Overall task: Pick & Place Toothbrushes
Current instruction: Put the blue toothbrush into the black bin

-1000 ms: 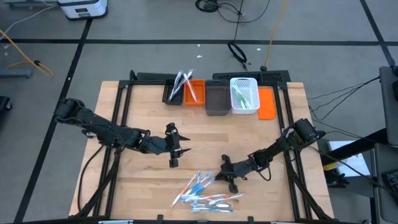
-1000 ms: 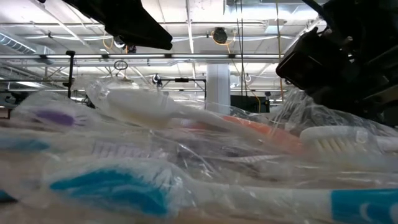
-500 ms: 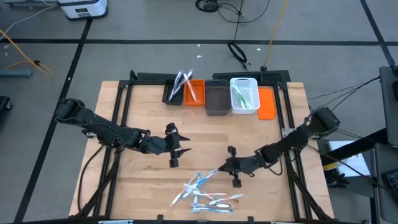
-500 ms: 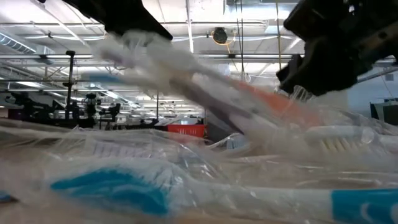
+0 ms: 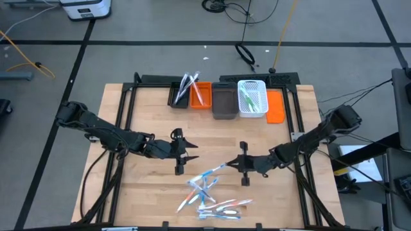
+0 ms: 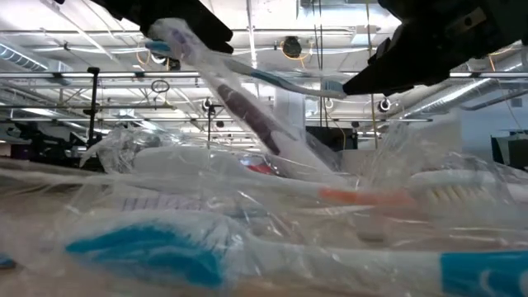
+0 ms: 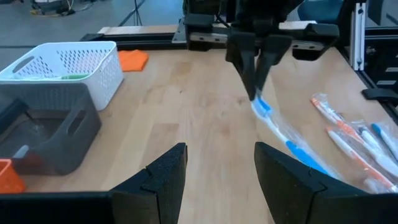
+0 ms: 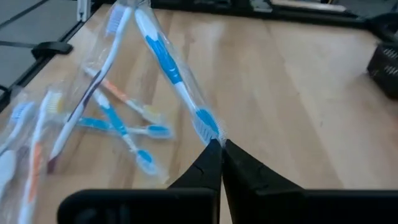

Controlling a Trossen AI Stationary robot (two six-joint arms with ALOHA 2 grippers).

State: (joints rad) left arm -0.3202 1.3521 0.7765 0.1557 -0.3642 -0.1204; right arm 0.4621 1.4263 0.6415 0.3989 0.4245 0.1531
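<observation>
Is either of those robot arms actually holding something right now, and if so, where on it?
The right gripper pinches a blue-and-white wrapped toothbrush by its brush-head end. The left gripper holds nothing.

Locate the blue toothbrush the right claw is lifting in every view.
High view: blue toothbrush, centre, at right claw.
Low view: upper middle, slanting.
Left wrist view: centre, hanging from the claw.
Right wrist view: centre, pinched at its end.
Shared landmark: toothbrush pile.
</observation>
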